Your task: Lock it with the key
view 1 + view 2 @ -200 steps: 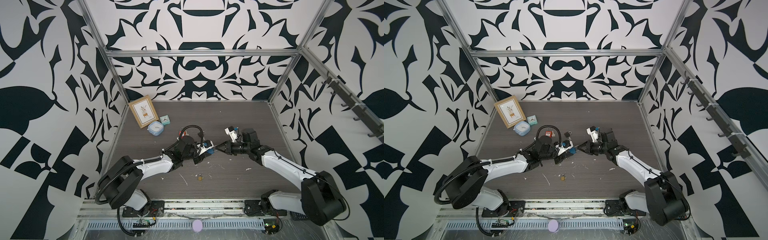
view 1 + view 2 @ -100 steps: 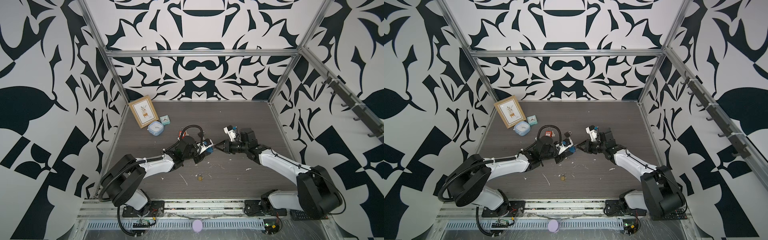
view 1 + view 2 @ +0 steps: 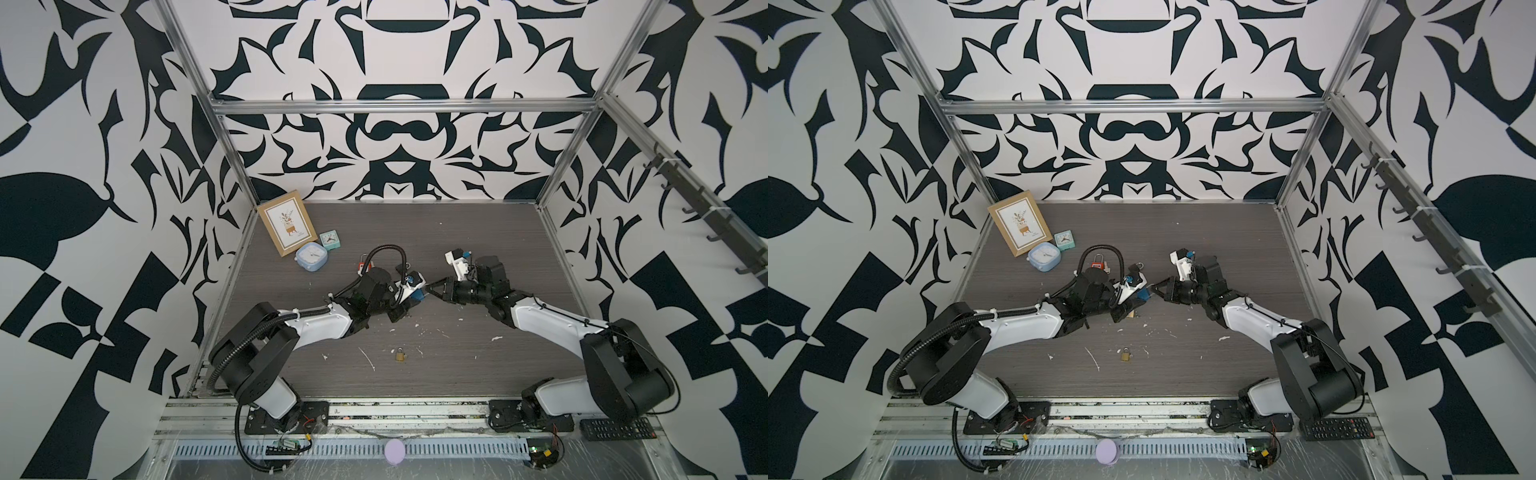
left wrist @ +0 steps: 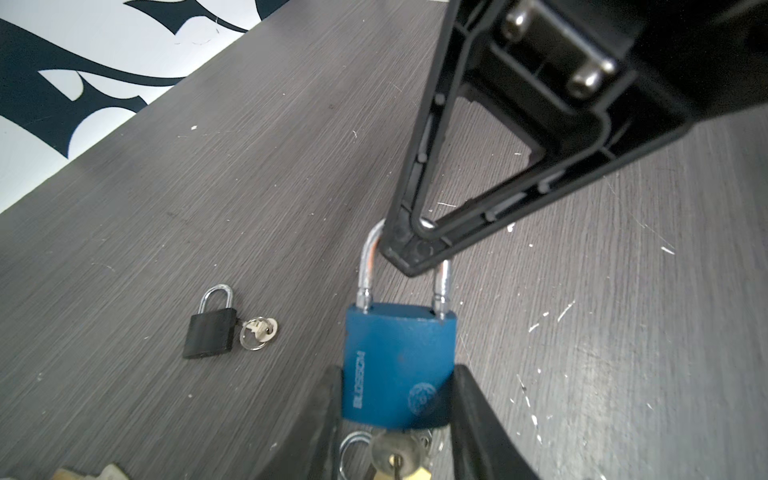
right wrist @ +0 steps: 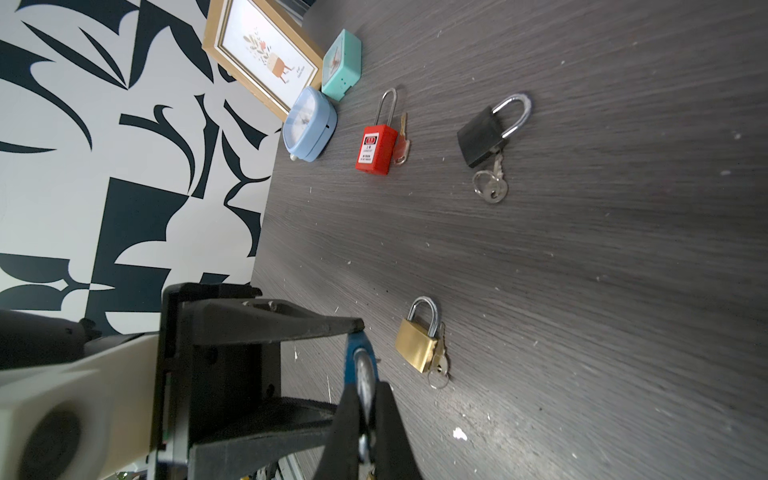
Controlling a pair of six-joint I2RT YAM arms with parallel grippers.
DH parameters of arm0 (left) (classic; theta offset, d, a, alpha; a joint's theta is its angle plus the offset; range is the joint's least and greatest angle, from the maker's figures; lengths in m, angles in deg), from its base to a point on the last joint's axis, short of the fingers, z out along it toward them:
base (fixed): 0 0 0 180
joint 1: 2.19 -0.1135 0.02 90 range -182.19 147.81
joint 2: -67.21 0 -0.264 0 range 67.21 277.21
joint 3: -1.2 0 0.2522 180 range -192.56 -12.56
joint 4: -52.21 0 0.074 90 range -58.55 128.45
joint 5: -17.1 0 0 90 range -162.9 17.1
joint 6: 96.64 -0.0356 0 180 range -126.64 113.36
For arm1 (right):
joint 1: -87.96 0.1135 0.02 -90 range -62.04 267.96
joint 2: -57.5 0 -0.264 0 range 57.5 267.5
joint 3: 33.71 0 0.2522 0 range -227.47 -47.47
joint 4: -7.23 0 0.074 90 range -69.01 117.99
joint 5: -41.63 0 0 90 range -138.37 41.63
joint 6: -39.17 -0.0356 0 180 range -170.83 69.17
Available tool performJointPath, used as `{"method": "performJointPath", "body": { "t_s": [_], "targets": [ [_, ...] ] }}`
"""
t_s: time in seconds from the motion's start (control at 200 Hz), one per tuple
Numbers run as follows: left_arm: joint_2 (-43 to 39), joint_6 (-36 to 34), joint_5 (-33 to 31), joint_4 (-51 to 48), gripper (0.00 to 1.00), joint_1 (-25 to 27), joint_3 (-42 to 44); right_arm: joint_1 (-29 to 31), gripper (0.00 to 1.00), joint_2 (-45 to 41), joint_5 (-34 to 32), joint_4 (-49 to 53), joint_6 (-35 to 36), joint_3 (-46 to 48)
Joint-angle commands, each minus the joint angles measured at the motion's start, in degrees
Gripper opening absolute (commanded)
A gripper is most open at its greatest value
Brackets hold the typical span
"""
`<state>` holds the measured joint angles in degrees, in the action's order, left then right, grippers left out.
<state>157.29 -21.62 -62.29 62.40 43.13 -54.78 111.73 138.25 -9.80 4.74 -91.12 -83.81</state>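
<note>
Nearest me, just past the rail where a remote control (image 3: 611,429) lies, a small brass padlock (image 3: 400,354) sits alone on the bench (image 3: 478,374). Nothing is touching it.

Behind it the two arms reach in low from either side and meet nose to nose about mid-bench. Their forearms are nearly level and the tools point at each other. The blue padlock (image 4: 397,365) is held between them, lifted off the wood by the look of it. The left tool (image 4: 397,399) pinches the lock's body, one finger on each narrow edge, so the shackle (image 4: 368,257) points away from that arm. The right tool (image 4: 415,253) has its fingers pressed together on the top of the shackle's bow. The key (image 4: 395,453) sits in the keyhole at the lock's bottom end with its ring, tucked between the left fingers on the wrist side.

I'd say the step in hand is seating the shackle. Both legs look to enter the body, but I cannot tell whether it has clicked home. Turning the key would come next. For that, I reckon, the right tool must let go of the bow and come round to the key end, a cramped spot. Meanwhile the left grip must stop the body twisting.

Farther back lie a black padlock (image 5: 482,133) with its keys and a red padlock (image 5: 374,147). Beyond them, by the far left wall, are a blue clock (image 3: 311,257), a teal clock (image 3: 330,240) and a picture frame (image 3: 286,227).
</note>
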Motion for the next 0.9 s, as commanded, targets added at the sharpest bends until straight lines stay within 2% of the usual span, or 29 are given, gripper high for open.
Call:
{"method": "performJointPath", "body": {
  "t_s": [0.0, 0.315, 0.55, 0.895],
  "targets": [
    [-1.94, 2.45, -0.17, 27.82, 0.00, -0.05, -11.08, 7.67, 0.00, 3.66, 12.55, 10.98, -1.44, 4.29],
    [-0.99, 2.63, -0.43, 28.65, 0.00, -1.02, -13.16, 9.78, 0.00, 5.77, 12.57, 7.62, -3.07, 5.99],
    [1.72, 3.97, -0.77, 31.27, 0.00, -1.44, -16.59, 12.06, 0.00, 9.07, 12.58, 1.24, -6.61, 7.51],
    [5.29, 5.63, 0.04, 33.57, 0.00, -1.54, -20.97, 13.12, 0.00, 9.51, 12.32, 0.27, -7.05, 7.68]
  ]
}}
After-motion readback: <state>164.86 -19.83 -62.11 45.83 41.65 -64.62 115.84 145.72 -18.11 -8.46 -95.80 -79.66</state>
